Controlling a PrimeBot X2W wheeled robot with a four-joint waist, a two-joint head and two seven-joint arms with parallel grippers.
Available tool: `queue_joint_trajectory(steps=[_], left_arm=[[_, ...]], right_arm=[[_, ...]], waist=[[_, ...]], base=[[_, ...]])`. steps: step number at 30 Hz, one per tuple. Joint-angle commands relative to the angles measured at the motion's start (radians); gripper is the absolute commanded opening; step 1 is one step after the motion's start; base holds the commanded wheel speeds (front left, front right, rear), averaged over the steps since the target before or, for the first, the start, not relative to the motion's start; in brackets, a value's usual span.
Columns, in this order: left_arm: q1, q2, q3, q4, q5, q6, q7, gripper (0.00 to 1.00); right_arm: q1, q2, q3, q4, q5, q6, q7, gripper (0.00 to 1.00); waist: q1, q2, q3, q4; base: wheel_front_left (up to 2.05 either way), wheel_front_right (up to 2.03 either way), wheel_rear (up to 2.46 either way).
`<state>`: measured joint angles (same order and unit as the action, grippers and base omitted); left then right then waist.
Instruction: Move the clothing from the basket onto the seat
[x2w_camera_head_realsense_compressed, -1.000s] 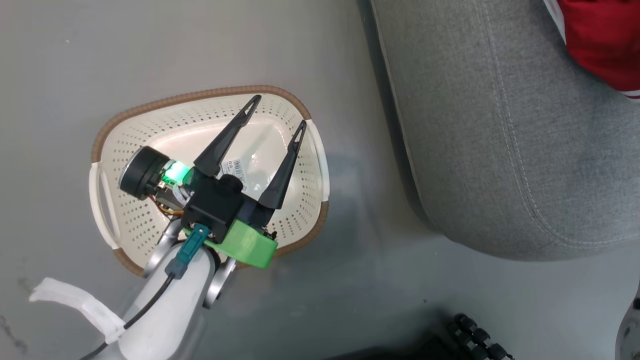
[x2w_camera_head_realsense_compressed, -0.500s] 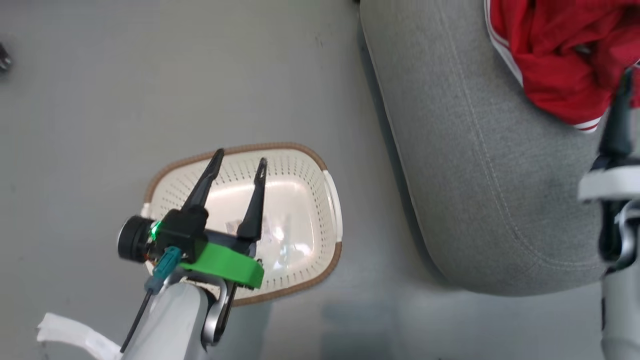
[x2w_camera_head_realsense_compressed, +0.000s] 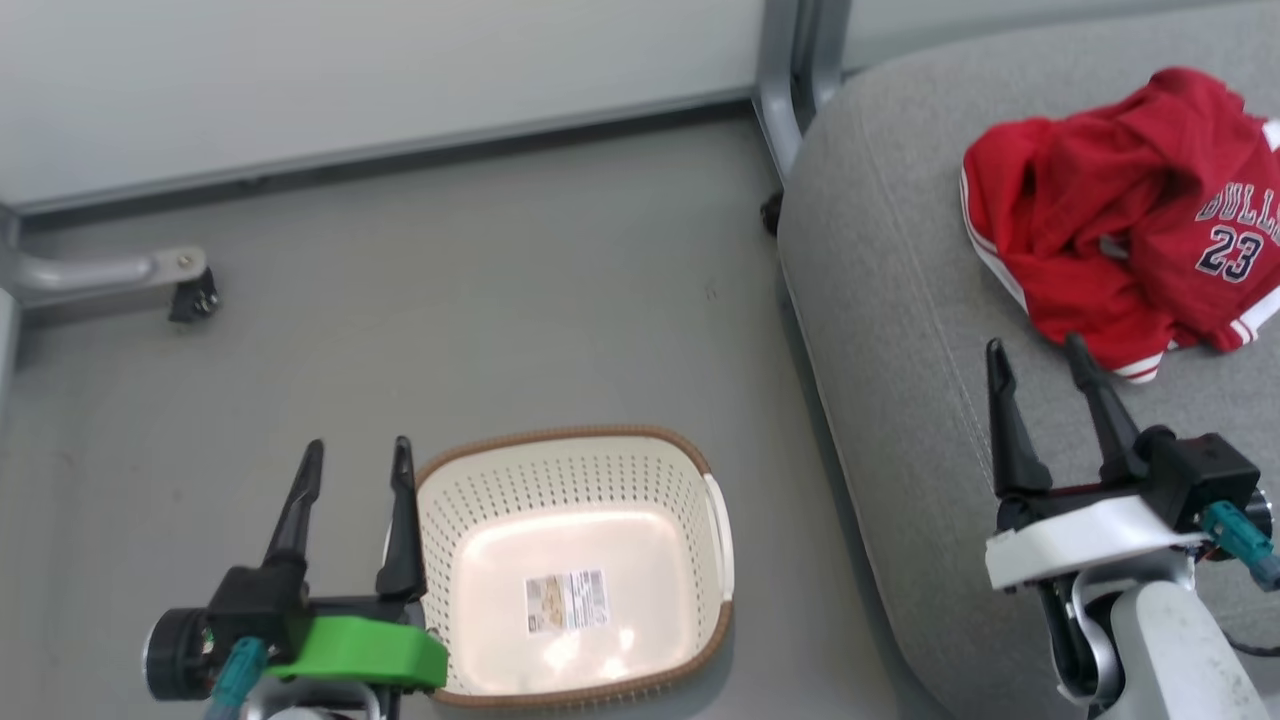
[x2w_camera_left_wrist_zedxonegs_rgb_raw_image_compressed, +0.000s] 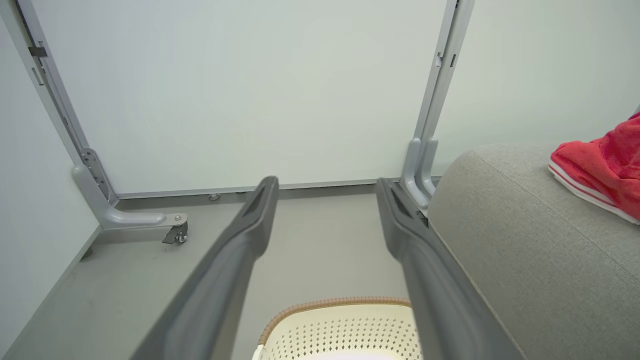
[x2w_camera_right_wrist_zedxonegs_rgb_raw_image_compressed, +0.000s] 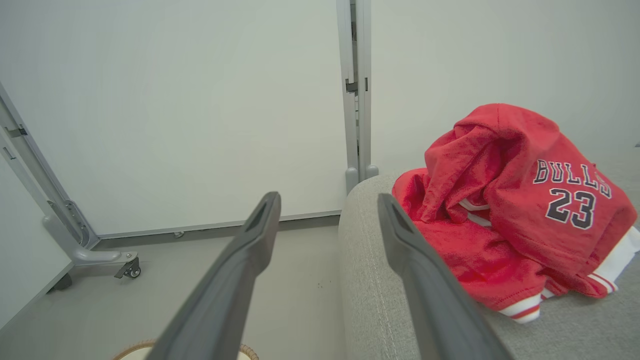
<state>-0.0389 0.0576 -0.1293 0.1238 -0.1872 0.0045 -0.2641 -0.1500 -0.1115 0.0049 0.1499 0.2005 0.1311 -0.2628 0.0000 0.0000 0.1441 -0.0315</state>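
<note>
The red clothing (x2w_camera_head_realsense_compressed: 1120, 220) lies heaped on the light-grey seat (x2w_camera_head_realsense_compressed: 900, 330), with "BULLS 23" showing on the jersey (x2w_camera_right_wrist_zedxonegs_rgb_raw_image_compressed: 565, 200). The cream basket (x2w_camera_head_realsense_compressed: 570, 480) with a brown rim stands on the floor left of the seat, holding only a label sticker. My left gripper (x2w_camera_head_realsense_compressed: 355, 462) is open just left of the basket, nothing between its fingers. My right gripper (x2w_camera_head_realsense_compressed: 1035, 350) is open above the seat, just in front of the clothing and apart from it. The left wrist view catches the basket's rim (x2w_camera_left_wrist_zedxonegs_rgb_raw_image_compressed: 335, 302) and the clothing (x2w_camera_left_wrist_zedxonegs_rgb_raw_image_compressed: 600, 165) on the seat (x2w_camera_left_wrist_zedxonegs_rgb_raw_image_compressed: 525, 240).
Pale wall panels stand behind, with grey metal posts (x2w_camera_head_realsense_compressed: 790, 70) and a castered foot (x2w_camera_head_realsense_compressed: 185, 290) on the grey floor (x2w_camera_head_realsense_compressed: 450, 300). The same castered foot (x2w_camera_right_wrist_zedxonegs_rgb_raw_image_compressed: 127, 270) is in the right wrist view. Open floor lies between basket and wall.
The head camera has tilted up, so the whole picture shifted. My left gripper has come out of the basket to its left side. My right gripper has opened and is by the clothing.
</note>
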Motion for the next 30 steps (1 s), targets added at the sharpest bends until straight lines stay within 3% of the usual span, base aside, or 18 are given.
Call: queue_joint_trajectory(steps=[1,10,18,30], left_arm=[[0.036,-0.001,0.022,-0.027,-0.002,-0.005,0.000,1.00],[0.145,-0.007,0.073,-0.137,0.020,-0.039,0.000,1.00],[0.199,-0.006,0.043,-0.124,0.032,-0.038,0.000,1.00],[0.179,-0.006,0.045,-0.081,0.039,-0.052,0.000,1.00]], right_arm=[[0.029,0.000,0.007,-0.016,0.004,-0.001,-0.003,1.00],[0.140,0.017,0.062,-0.095,-0.020,-0.001,-0.003,1.00],[0.223,0.032,0.090,-0.116,-0.039,-0.001,-0.003,1.00],[0.218,0.032,0.088,-0.094,-0.035,-0.001,-0.003,1.00]], waist=[[0.0000,0.0000,-0.122,0.062],[0.0000,0.0000,-0.178,0.082],[0.0000,0.0000,-0.185,0.084],[0.0000,0.0000,-0.187,0.073]], base=[[0.00,0.00,0.00],[0.00,0.00,0.00],[0.00,0.00,0.00],[0.00,0.00,0.00]])
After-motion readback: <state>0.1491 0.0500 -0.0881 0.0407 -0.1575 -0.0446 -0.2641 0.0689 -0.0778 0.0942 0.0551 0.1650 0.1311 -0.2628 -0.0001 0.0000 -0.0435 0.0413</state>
